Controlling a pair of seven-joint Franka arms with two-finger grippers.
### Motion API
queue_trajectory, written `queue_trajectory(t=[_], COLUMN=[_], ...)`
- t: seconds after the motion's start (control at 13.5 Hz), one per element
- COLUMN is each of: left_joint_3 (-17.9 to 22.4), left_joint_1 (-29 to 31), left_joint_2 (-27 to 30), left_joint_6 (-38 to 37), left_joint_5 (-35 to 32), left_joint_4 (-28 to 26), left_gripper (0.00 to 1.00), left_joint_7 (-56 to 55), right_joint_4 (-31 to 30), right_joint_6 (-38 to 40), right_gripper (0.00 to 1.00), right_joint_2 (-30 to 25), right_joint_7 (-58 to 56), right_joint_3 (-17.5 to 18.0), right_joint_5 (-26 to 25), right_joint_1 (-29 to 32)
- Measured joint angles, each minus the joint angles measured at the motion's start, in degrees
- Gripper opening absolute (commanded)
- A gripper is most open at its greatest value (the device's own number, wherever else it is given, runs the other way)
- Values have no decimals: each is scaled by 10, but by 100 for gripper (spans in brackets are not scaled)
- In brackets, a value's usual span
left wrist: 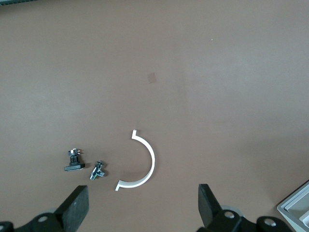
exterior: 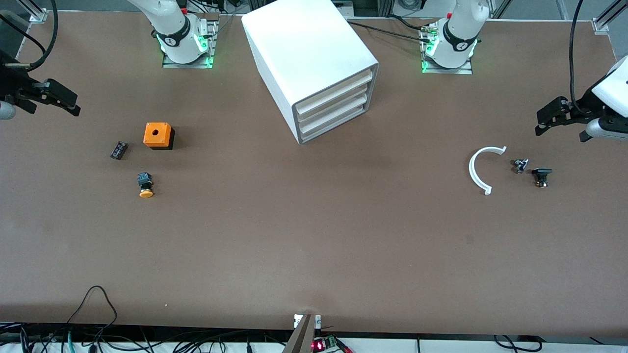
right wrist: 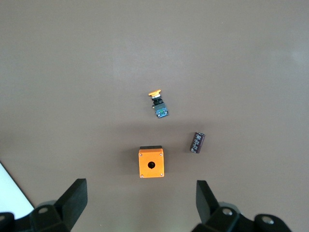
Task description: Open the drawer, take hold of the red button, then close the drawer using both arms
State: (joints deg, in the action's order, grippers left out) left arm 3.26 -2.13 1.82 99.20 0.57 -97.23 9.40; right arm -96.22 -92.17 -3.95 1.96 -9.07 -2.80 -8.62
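The white cabinet (exterior: 304, 54) stands between the two arm bases, its front turned toward the left arm's end of the table. Its lowest drawer (exterior: 334, 122) is shut, like the two above it. The button is in view. My left gripper (exterior: 538, 121) hangs open over the left arm's end of the table, with nothing between its fingers (left wrist: 77, 203). My right gripper (exterior: 74, 107) hangs open over the right arm's end, also holding nothing, and in the right wrist view (right wrist: 140, 191) it looks down on the orange box, the button and the black component.
Below the left gripper (left wrist: 143, 198) lie a white arc (exterior: 477, 171), a small metal part (exterior: 520, 165) and a black part (exterior: 541, 175). At the right arm's end sit an orange box with a hole (exterior: 158, 135), an orange-capped button (exterior: 145, 185) and a black component (exterior: 118, 150).
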Motion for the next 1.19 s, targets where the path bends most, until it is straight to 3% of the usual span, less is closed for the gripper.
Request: queue_trajectory(t=[1.19], left_joint_3=[-3], left_joint_1=[0], left_joint_2=[-13], left_joint_6=[-21], left_joint_5=[0], left_joint_4=[16], left_gripper=[100], left_joint_7=[11], right_joint_4=[0], right_joint_6=[0], right_gripper=[100], right_joint_2=[0], right_joint_7=[-1], right_joint_3=[-3], right_joint_5=[0], right_joint_1=[2])
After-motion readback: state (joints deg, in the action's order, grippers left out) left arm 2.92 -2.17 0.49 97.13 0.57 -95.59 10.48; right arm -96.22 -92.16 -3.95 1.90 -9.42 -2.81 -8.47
